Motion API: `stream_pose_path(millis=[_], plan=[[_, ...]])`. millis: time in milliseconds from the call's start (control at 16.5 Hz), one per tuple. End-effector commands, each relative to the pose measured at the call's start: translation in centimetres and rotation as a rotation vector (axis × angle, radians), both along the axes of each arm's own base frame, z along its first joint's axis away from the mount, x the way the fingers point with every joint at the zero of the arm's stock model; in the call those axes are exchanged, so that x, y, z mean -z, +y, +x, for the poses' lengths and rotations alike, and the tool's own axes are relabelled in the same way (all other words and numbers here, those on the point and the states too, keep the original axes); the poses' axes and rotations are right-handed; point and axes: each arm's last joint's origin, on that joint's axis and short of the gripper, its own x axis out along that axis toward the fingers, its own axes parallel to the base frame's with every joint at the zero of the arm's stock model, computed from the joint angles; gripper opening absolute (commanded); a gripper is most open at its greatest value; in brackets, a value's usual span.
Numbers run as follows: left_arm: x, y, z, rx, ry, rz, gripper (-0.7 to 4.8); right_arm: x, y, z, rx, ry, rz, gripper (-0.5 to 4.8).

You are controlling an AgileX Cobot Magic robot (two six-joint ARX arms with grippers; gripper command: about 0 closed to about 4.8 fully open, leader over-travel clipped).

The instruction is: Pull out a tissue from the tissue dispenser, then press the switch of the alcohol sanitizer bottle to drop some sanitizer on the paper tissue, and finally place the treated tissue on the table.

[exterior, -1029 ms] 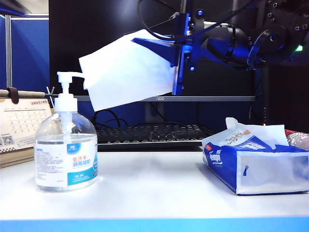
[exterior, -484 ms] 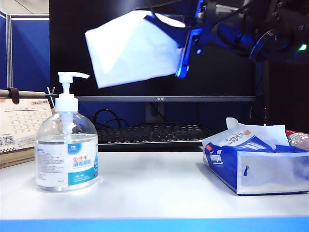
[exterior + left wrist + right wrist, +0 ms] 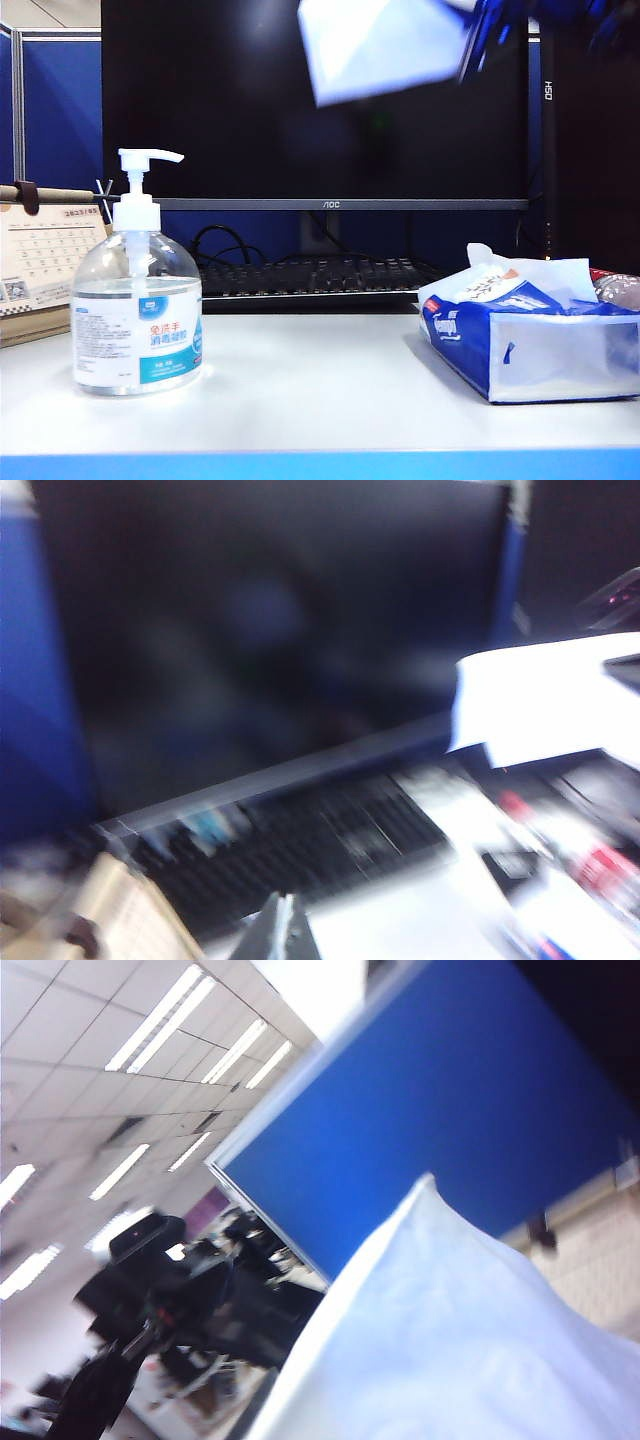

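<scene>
The alcohol sanitizer bottle (image 3: 137, 300) stands at the table's (image 3: 310, 390) left, its white pump switch (image 3: 150, 157) pointing right. On the right lies the blue-and-white tissue dispenser (image 3: 530, 340), a white tuft sticking out of it. High at the exterior view's top edge, my blurred right gripper (image 3: 478, 35) is shut on the tissue (image 3: 385, 50), which hangs to its left. The tissue (image 3: 450, 1340) hides the jaws in the right wrist view. My left gripper (image 3: 283, 928) is shut and empty, out of the exterior view. Its blurred view shows the tissue (image 3: 540, 705).
A black monitor (image 3: 320, 100) and keyboard (image 3: 310, 275) stand behind the table. A desk calendar (image 3: 45, 265) sits at the far left behind the bottle. The table has a bright blue front edge (image 3: 320, 467).
My right gripper has carried the tissue up and to the right, from just above the pump nozzle to the top edge of the exterior view.
</scene>
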Motion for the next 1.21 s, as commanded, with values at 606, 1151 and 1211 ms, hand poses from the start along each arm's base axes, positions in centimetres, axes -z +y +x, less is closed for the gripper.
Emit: stream_pose_path(millis=[606,1151,1211], plan=[[11.0,0.6,1.1,-0.058,0.132,-0.322,-0.05,2.8,0.7,0.2,0.185,-0.090,-0.213,-0.05],[17.2,0.1,2.9,0.013,0.292,-0.352,-0.05,9.0,7.2,-1.6,0.150,-0.082,-0.553,-0.05],[17.1,-0.1,2.9,0.032,0.289,-0.345,-0.05,9.9,7.3,-1.2,0.148,-0.068,-0.563,-0.05]])
